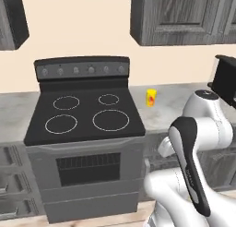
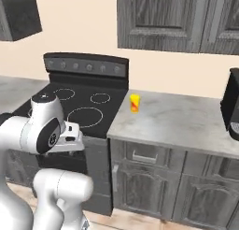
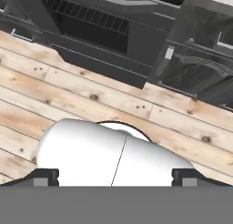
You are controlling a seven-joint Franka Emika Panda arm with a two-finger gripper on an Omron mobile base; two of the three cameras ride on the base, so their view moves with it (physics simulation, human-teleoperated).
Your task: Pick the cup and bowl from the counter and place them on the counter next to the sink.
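Simulated kitchen seen from the mobile base. A light grey marbled counter (image 1: 161, 111) runs along a cream wall, interrupted by a black glass stovetop (image 1: 85, 115) with four white burner rings and a raised control panel (image 1: 82, 70) carrying a row of knobs. Below the stovetop sits a grey oven front (image 1: 87, 170) with a dark window. Dark grey wood-grain upper cabinets (image 1: 184, 16) hang above the counter, and matching lower cabinets (image 2: 158, 177) with drawers stand beneath it.

The cup (image 1: 151, 97), a small yellow tumbler with a red-orange mark, stands upright on the counter just right of the stovetop, toward the back wall and apart from the counter's front edge; the right base view shows it (image 2: 135, 103) in the same place, near the stovetop's right edge. A dark boxy appliance (image 2: 231, 105) stands on the counter well to the right of the cup.

The white arm is folded low in front of the oven and cabinets, well apart from the cup. In the hand view the gripper (image 3: 113, 175) points down toward a pale wood-plank floor (image 3: 54, 91), with the oven front and cabinet bases along the top of that view; its two dark fingertips (image 3: 45, 175) stand far apart at opposite sides, jaws spread wide and holding nothing.
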